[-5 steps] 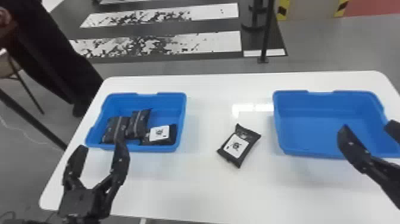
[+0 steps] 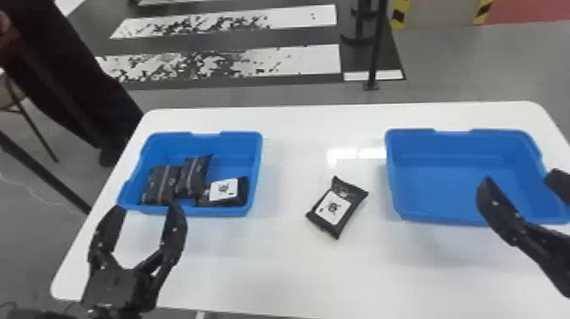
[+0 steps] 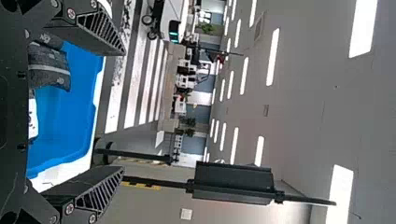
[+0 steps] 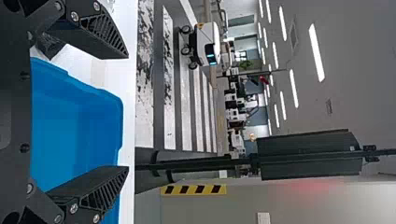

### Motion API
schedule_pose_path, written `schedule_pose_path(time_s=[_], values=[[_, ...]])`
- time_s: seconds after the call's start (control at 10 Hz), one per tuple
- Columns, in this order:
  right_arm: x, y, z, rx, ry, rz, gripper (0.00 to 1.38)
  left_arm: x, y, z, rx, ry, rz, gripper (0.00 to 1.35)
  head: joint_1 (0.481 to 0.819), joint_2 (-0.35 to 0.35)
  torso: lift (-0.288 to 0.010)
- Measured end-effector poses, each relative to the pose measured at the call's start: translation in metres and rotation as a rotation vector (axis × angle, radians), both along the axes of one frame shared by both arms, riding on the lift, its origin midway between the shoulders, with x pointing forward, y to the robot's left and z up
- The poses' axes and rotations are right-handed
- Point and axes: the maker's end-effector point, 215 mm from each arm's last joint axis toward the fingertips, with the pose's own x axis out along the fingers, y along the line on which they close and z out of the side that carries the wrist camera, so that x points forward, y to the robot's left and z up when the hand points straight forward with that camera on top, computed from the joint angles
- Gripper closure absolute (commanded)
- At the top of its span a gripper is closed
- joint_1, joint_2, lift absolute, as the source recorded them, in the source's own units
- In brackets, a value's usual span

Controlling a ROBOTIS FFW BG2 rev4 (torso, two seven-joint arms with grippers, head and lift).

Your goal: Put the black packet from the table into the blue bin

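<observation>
From the head I looked forward and down on the table (image 2: 275, 263); my wrist views, closer, faced across the room, sideways. Left shared the left bin (image 2: 233, 152) with head, right the right bin (image 2: 458, 178), all three the stripes (image 2: 314, 59).

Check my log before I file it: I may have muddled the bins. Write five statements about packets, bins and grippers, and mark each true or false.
1. The loose packet lies on the table between the left bin and the right bin. True.
2. The right bin holds three packets. False: the three packets are in the left bin.
3. The loose packet's white label faces up. True.
4. The right gripper grips a packet. False: its fingers stand apart with nothing between them.
5. The left gripper is open. True.
</observation>
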Motion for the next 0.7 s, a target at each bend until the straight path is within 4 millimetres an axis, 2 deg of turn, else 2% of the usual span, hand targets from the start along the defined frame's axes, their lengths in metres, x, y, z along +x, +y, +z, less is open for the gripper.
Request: schedule_pose_path(time_s=[0.2,0.3,0.7], values=[[0.000,-0.001,0.000,0.002,0.001,-0.001,0.17,0.004,-0.006,0.001,0.006,-0.002,-0.012,0.16,0.695,0.117,-0.110],[0.000,-0.001,-0.001,0.003,0.002,-0.001,0.17,0.012,-0.021,-0.001,0.002,0.004,-0.048,0.16,0.695,0.105,-0.110],[-0.001,-0.001,-0.001,0.007,0.003,-0.001,0.17,0.068,-0.122,-0.018,-0.011,0.061,-0.305,0.16,0.695,-0.064,-0.110]])
